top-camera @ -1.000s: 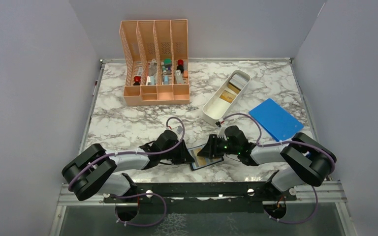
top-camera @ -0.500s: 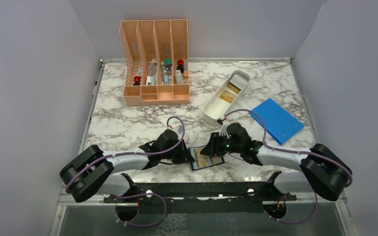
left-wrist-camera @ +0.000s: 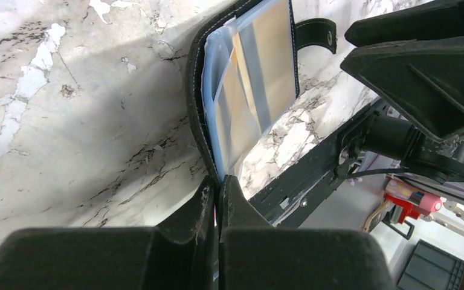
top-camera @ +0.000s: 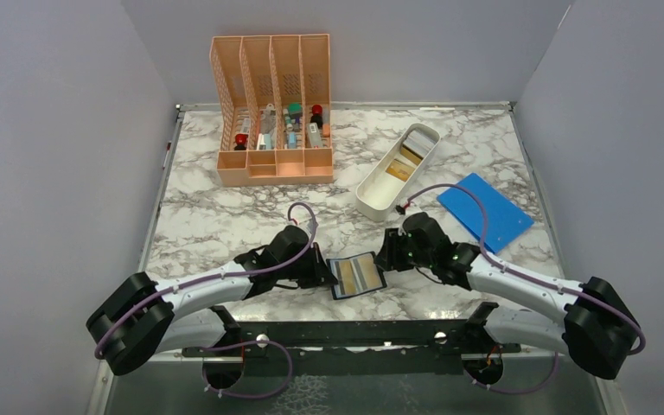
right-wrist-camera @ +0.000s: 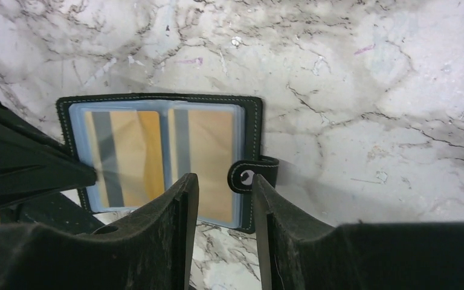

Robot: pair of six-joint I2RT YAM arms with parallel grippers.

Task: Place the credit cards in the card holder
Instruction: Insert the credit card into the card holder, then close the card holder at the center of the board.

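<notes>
The black card holder (top-camera: 356, 276) lies open on the marble near the front edge. Two tan cards with dark stripes (right-wrist-camera: 130, 157) sit behind its clear sleeves, and its snap tab (right-wrist-camera: 251, 175) sticks out to the right. My left gripper (top-camera: 328, 277) is shut on the holder's left edge; in the left wrist view (left-wrist-camera: 220, 181) the jaws pinch the black rim of the holder (left-wrist-camera: 248, 78). My right gripper (top-camera: 384, 256) is open and empty, hovering over the holder's tab side (right-wrist-camera: 223, 184). More credit cards (top-camera: 400, 170) lie in the white tray.
A long white tray (top-camera: 379, 201) stands at the back right. A large flat blue rectangle (top-camera: 484, 210) lies to its right. A peach slotted organizer (top-camera: 274, 108) with small items stands at the back left. The black frame rail runs along the near edge.
My right gripper has drawn back to the right, off the holder. The holder now lies spread open with both tan cards showing. My left arm has stretched slightly, still holding the holder's edge.
</notes>
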